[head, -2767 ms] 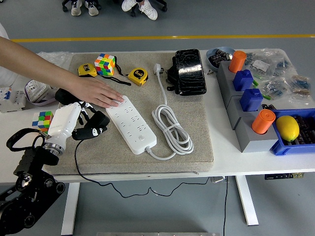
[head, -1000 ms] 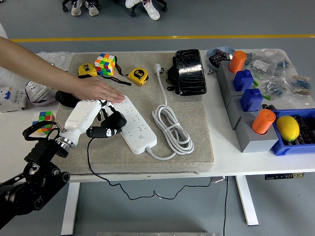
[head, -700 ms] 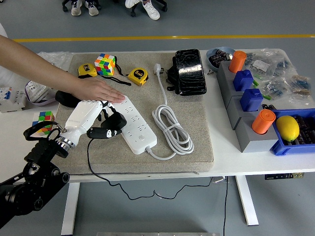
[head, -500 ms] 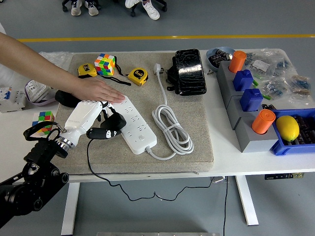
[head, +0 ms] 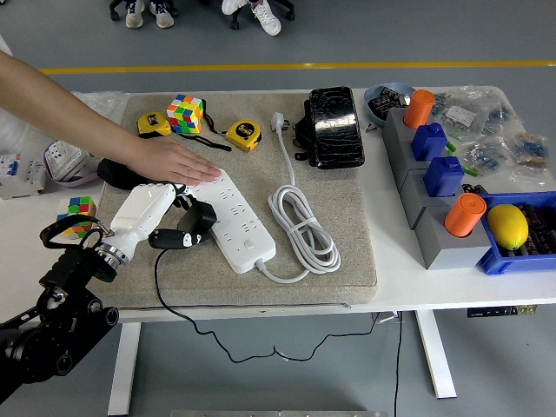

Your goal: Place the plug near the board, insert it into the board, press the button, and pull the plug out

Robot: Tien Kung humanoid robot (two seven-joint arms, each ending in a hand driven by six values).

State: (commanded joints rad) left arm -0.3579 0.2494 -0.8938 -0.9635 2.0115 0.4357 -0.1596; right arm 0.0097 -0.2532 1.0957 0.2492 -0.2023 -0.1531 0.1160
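Plug (head: 201,218), gripped in my left hand (head: 155,217), has slid to the board's (head: 233,217) edge; person's hand (head: 178,162) steadies it; insertion next.

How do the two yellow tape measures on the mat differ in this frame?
The left tape measure lies at the mat's far left corner, left of the Rubik's cube; the right tape measure lies right of the cube, nearer the power strip. The right one looks a bit larger. A black strap trails from the right one toward the cube. Both are yellow with black trim, and neither the person's hand nor the robot hand touches them.
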